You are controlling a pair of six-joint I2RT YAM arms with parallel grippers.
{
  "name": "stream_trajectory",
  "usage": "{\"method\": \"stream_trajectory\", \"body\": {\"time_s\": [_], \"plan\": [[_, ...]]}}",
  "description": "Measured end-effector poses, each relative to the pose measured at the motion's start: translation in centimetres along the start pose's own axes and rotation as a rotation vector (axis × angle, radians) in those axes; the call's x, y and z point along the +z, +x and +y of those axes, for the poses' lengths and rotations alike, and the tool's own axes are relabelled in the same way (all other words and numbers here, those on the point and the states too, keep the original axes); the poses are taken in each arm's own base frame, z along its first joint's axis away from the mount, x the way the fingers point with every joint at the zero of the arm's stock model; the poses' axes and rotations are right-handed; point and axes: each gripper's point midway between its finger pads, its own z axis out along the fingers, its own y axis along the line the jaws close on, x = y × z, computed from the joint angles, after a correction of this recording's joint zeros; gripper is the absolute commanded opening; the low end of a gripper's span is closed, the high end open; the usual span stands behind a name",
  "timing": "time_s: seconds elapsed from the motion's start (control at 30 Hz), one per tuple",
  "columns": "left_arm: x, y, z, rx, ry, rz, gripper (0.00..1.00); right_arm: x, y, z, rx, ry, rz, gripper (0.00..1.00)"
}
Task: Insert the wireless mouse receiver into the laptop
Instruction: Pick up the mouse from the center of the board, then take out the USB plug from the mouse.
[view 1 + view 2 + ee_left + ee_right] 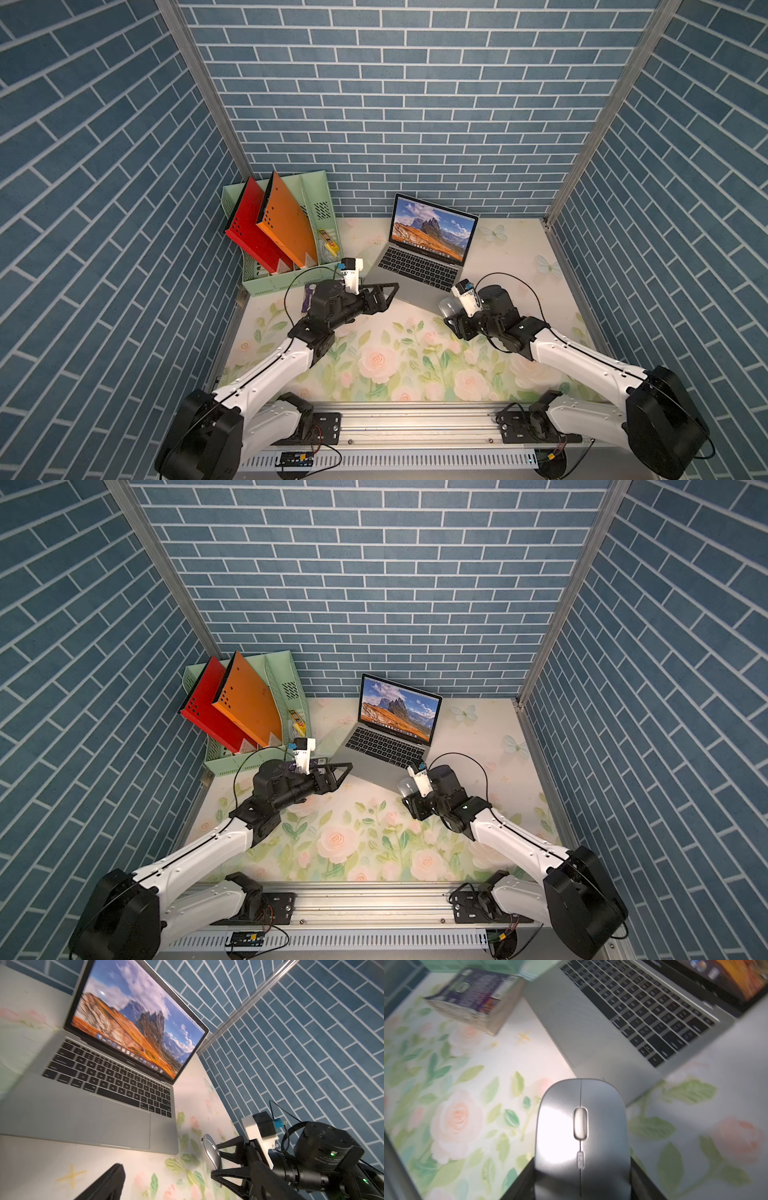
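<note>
Glossy silver-grey wireless mouse (581, 1126) clamped by right gripper (582, 1169).
Long axis noses toward laptop (591, 1032) corner; left gripper (384, 296) spread wide.

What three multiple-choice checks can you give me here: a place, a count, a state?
1. Where is the wireless mouse? A on the keyboard; B beside the laptop's near corner, in the right gripper; C under the left arm.
2. Folders standing in the green rack: A one; B two; C four.
3. The laptop is: A closed; B open, screen dark; C open, screen lit.
Answers: B, black fingers flank it in the right wrist view; B, one red folder and one orange folder; C, a mountain wallpaper glows on the screen.
</note>
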Motion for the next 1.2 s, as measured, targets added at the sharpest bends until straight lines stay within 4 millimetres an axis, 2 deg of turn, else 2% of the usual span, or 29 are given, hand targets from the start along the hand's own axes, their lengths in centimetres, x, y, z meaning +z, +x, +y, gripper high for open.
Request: {"method": "stream_trajectory", "body": {"time_s": [0.07, 0.17, 0.3, 0.33, 0.5, 0.6, 0.8, 0.83, 0.9, 0.97, 1.07, 1.2], "plan": [[0.9, 1.1, -0.9, -0.045, 0.046, 0.069, 1.0, 0.1, -1.6, 2.3, -0.079, -0.097, -0.055, 0.39], [1.7, 2.9, -1.7, -0.11, 0.096, 0.165, 0.98, 0.7, -2.7, 4.8, -0.185, -0.186, -0.09, 0.39], [2.2, 4.7, -1.7, -0.175, 0.108, 0.264, 0.85, 1.5, -2.8, 6.9, -0.285, -0.257, -0.092, 0.4], [2.3, 5.0, -1.6, -0.187, 0.107, 0.282, 0.83, 1.6, -2.7, 7.2, -0.301, -0.267, -0.091, 0.4], [2.6, 6.7, -0.9, -0.247, 0.09, 0.369, 0.57, 2.1, -2.8, 7.7, -0.362, -0.284, -0.089, 0.4], [2.9, 7.8, -0.7, -0.281, 0.078, 0.417, 0.48, 2.2, -3.2, 7.8, -0.393, -0.279, -0.098, 0.42], [3.1, 8.0, -0.9, -0.326, 0.068, 0.434, 0.18, 2.6, -2.5, 7.8, -0.439, -0.228, -0.079, 0.63], [3.1, 8.1, -0.8, -0.327, 0.068, 0.431, 0.15, 2.7, -2.4, 7.8, -0.441, -0.22, -0.08, 0.7], [3.1, 8.4, -0.3, -0.386, 0.039, 0.425, 0.13, 2.8, -2.3, 7.7, -0.476, -0.179, -0.097, 0.89], [2.9, 9.1, 0.6, -0.452, -0.004, 0.422, 0.13, 2.8, -2.3, 7.8, -0.527, -0.138, -0.122, 0.99], [2.5, 9.9, 1.9, -0.56, -0.065, 0.405, 0.15, 2.3, -2.1, 8.2, -0.629, -0.05, -0.167, 0.98], [1.9, 9.9, 2.2, -0.679, -0.083, 0.359, 0.16, 2.0, -2.2, 8.7, -0.734, 0.055, -0.202, 0.92]]}}
